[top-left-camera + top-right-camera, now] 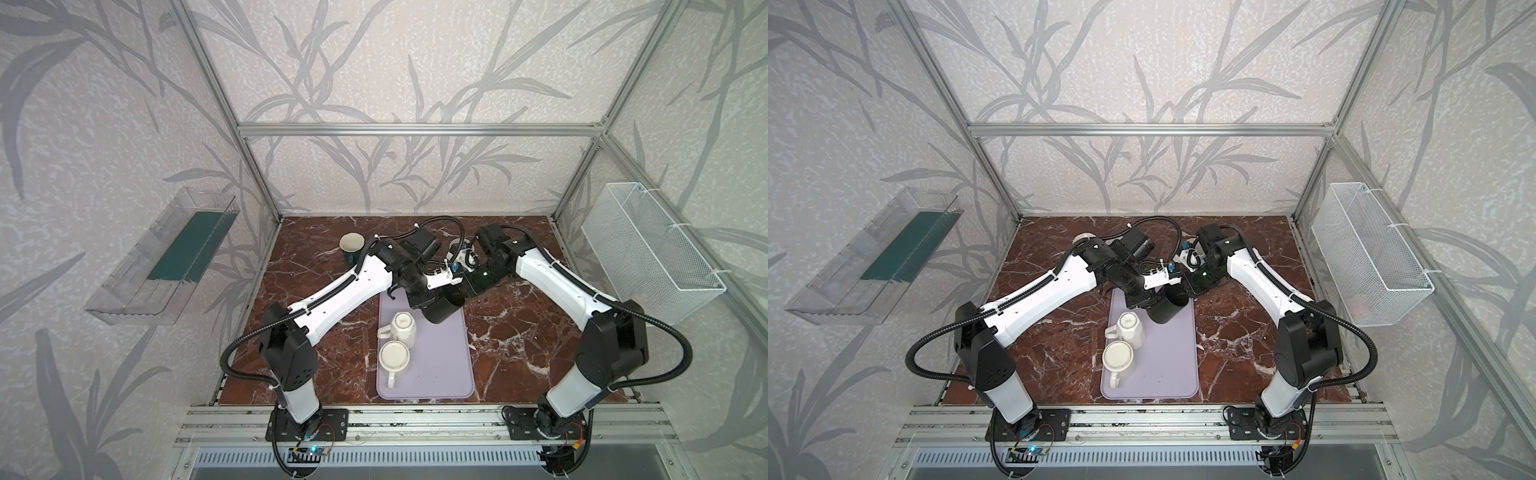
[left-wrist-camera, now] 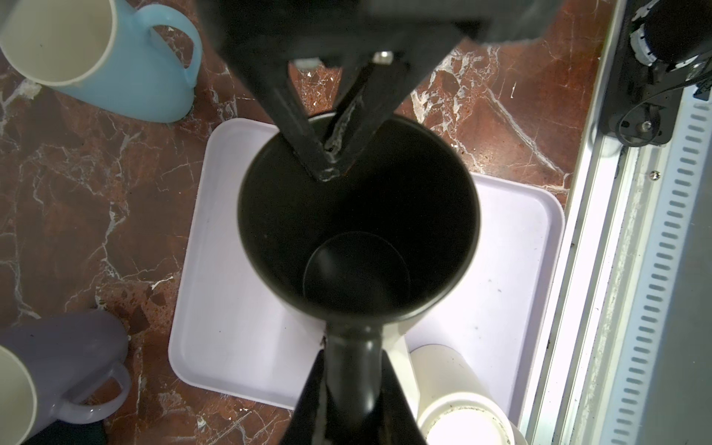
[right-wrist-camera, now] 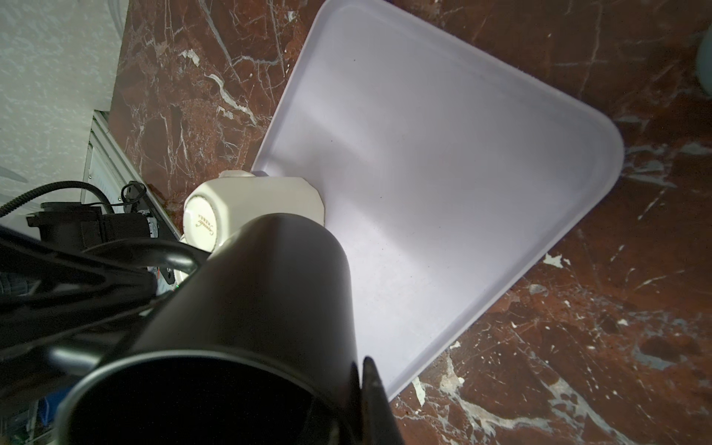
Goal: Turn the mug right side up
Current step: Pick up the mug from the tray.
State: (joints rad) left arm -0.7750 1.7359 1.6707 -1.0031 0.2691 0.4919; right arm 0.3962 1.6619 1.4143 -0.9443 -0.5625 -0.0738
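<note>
**Top views.** In both top views the black mug (image 1: 441, 309) (image 1: 1166, 308) hangs tilted above the far end of the lilac tray (image 1: 440, 370), where the left arm (image 1: 345, 291) and right arm (image 1: 552, 278) meet. Its mouth faces up and toward the rear, and its base slants down toward the front. It is clear of the two white mugs (image 1: 404, 328) sitting upside down just in front of it. The fingertips are hidden here.

**Left wrist.** The left gripper (image 2: 327, 169) looks straight down the mug's bore. Its fingers stand on either side of the handle at the near rim and appear to grip it. At the opposite rim the right gripper (image 2: 352, 346) is clamped over the wall.

**Right wrist.** One black finger of the right gripper lies against the outside of the rim, jaws nearly together on the thin wall. The handle (image 3: 173, 252) loops out on the mug's far side, where the left gripper's fingers reach it. The mug's long axis runs away from this camera, base over the tray.

Both arms are equally near, each at the mouth end. The mug looks largely righted. The remaining move likely turns on bringing the base straight beneath the mouth and lowering it, with one grip giving way.
</note>
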